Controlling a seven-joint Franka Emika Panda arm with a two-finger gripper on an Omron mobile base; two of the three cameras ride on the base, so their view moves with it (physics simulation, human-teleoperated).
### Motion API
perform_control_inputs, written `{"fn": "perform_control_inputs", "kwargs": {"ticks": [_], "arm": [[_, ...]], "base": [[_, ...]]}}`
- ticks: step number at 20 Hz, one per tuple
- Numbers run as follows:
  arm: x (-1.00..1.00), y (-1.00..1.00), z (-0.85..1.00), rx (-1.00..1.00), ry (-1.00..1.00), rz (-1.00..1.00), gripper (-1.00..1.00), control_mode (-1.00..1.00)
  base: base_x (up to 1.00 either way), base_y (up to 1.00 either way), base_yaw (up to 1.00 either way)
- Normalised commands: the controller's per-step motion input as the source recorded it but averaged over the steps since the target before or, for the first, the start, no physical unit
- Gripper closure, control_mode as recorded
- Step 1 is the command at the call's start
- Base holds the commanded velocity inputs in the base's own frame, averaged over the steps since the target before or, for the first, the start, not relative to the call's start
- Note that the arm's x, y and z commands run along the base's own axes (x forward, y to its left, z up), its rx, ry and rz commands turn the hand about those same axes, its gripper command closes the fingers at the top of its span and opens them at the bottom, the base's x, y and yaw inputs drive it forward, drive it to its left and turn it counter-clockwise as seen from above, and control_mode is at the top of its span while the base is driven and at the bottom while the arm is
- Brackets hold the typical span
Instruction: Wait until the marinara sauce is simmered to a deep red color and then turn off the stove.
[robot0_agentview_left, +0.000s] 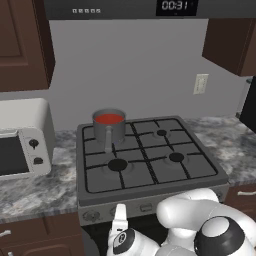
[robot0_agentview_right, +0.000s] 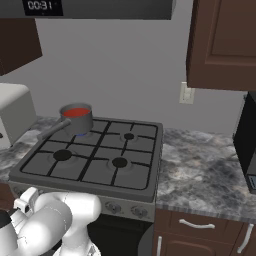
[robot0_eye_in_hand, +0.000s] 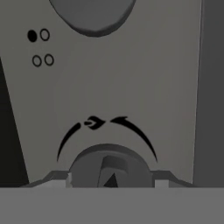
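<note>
The marinara sauce (robot0_agentview_left: 109, 119) (robot0_agentview_right: 76, 112) is a bright red, flat round patch in a small grey pot (robot0_agentview_left: 109, 133) on the back-left burner of the stove (robot0_agentview_left: 150, 155) (robot0_agentview_right: 95, 157). A blue flame (robot0_agentview_right: 80, 134) shows under the pot. My gripper (robot0_agentview_left: 120, 211) (robot0_eye_in_hand: 111, 180) is pressed up to the stove's front panel. In the hand view a grey knob (robot0_eye_in_hand: 109, 168) under a black arc with a flame mark sits between my fingertips (robot0_eye_in_hand: 61, 177), which stand apart on either side of it.
A white toaster oven (robot0_agentview_left: 22, 145) stands on the counter left of the stove. Other knobs (robot0_agentview_left: 91, 216) (robot0_agentview_right: 114, 206) line the front panel, one at the top of the hand view (robot0_eye_in_hand: 92, 17). Drawers (robot0_agentview_right: 197, 225) lie right of the stove. The hood clock reads 00:31.
</note>
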Motion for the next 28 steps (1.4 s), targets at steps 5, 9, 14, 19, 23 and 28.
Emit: {"fn": "perform_control_inputs", "kwargs": {"ticks": [5, 9, 14, 19, 23, 28], "arm": [[0.0, 0.0, 0.0, 0.0, 0.0, 0.0, 1.0, -1.0], [0.0, 0.0, 0.0, 0.0, 0.0, 0.0, 1.0, -1.0], [0.0, 0.0, 0.0, 0.0, 0.0, 0.0, 1.0, -1.0], [0.0, 0.0, 0.0, 0.02, 0.0, -0.01, 1.0, -1.0], [0.0, 0.0, 0.0, 0.04, 0.0, -0.05, 1.0, -1.0], [0.0, 0.0, 0.0, 0.02, 0.0, -0.08, 1.0, -1.0]], "base": [[0.0, 0.0, 0.0], [0.0, 0.0, 0.0], [0.0, 0.0, 0.0], [0.0, 0.0, 0.0], [0.0, 0.0, 0.0], [0.0, 0.0, 0.0]]}}
